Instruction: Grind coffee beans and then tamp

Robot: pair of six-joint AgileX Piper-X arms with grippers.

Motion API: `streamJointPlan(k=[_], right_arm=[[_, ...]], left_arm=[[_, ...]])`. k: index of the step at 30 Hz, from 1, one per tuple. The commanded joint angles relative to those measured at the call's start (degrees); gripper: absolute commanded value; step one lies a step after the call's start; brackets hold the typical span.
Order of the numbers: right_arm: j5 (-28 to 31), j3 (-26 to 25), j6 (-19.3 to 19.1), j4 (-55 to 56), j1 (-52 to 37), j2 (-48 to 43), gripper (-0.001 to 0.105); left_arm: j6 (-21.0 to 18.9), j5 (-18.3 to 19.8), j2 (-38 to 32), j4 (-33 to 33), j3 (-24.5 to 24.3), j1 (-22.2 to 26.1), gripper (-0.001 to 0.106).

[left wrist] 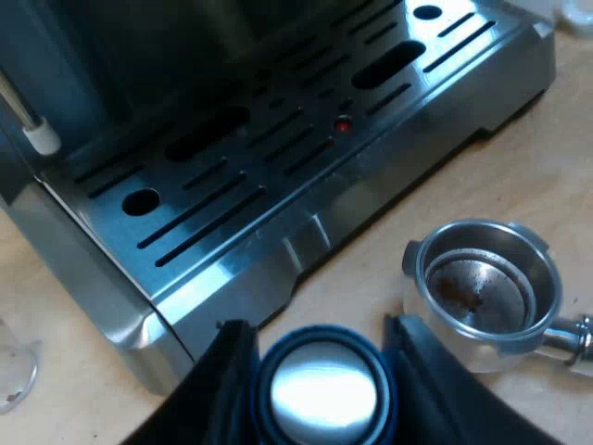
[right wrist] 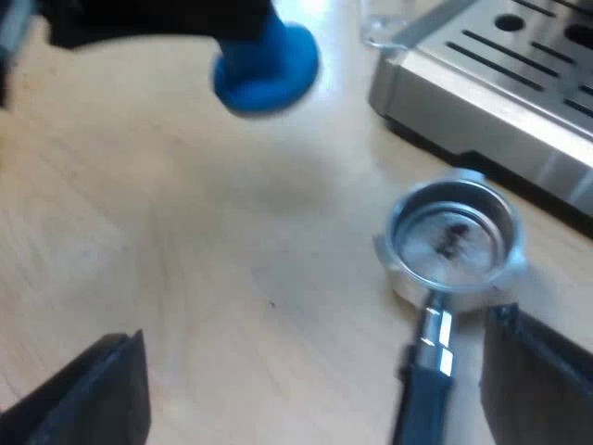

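The holder point(left wrist: 486, 283) lies loose on the surface point(right wrist: 185, 260) just beside the machine's drip tray point(left wrist: 278, 158), basket up and holding only traces of grounds. Its handle points toward my right pincer point(right wrist: 312, 329), which is spread wide and is the nearer one. My left pincer point(left wrist: 317, 326) pinches the blue tamper point(left wrist: 324, 394), held apart from the basket.

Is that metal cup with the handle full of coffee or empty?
Nearly empty: the metal holder shows its bare steel floor, with only a few dark specks.
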Motion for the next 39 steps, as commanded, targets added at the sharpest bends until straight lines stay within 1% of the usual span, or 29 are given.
streamJointPlan(k=[1, 4, 7, 10, 15, 18, 21, 24, 26, 28, 32, 37, 39], right_arm=[[0.7, -0.1, -0.1, 2.7, -2.0, -2.0, 0.082], [0.4, -0.1, -0.2, 3.5, -4.4, -3.6, 0.082], [-2.4, 0.7, -0.9, 3.4, -8.0, -4.8, 0.082], [-4.8, 3.1, -1.4, 2.1, -10.9, -6.4, 0.082], [-5.7, 7.1, -1.6, 0.4, -12.5, -9.6, 0.082], [-9.3, 9.7, -2.0, -0.6, -12.5, -11.1, 0.082], [-10.9, 12.6, -3.0, -4.8, -12.5, -12.1, 0.082], [-10.9, 14.7, -6.0, -9.6, -12.5, -12.2, 0.082], [-10.9, 15.9, -8.9, -11.6, -12.5, -12.2, 0.082], [-10.9, 16.8, -9.7, -12.5, -12.5, -12.2, 0.082], [-10.9, 17.7, -9.7, -13.1, -12.5, -12.2, 0.082], [-10.9, 17.8, -9.7, -13.1, -12.5, -12.2, 0.082], [-10.9, 17.8, -9.7, -13.1, -12.5, -12.2, 0.082]], left_arm=[[0.3, 0.5, -0.8, 4.0, -2.3, 0.0, 0.0], [0.3, 2.0, -0.8, 6.4, -4.1, 0.0, 0.0], [0.3, 4.0, -0.8, 6.4, -5.2, 0.0, 0.0], [0.3, 4.2, -0.8, 6.7, -5.9, 0.0, 0.0], [0.3, 4.4, -0.8, 8.8, -7.7, -1.3, 0.0], [0.3, 4.4, -0.8, 8.8, -8.5, -3.1, 0.0], [0.3, 4.2, -0.8, 8.8, -8.6, -5.8, 0.0], [0.3, 3.4, -0.8, 8.8, -8.6, -8.5, 0.0], [0.3, 1.5, -0.8, 8.8, -8.6, -10.5, 0.0], [0.3, 1.0, -0.8, 8.6, -8.6, -11.5, 0.0], [0.3, -0.2, -0.8, 7.6, -8.6, -12.9, 0.0], [0.2, -0.2, -0.6, 4.9, -9.0, -13.0, 0.0], [0.2, -0.2, 0.1, 4.9, -9.9, -13.0, 0.0]])
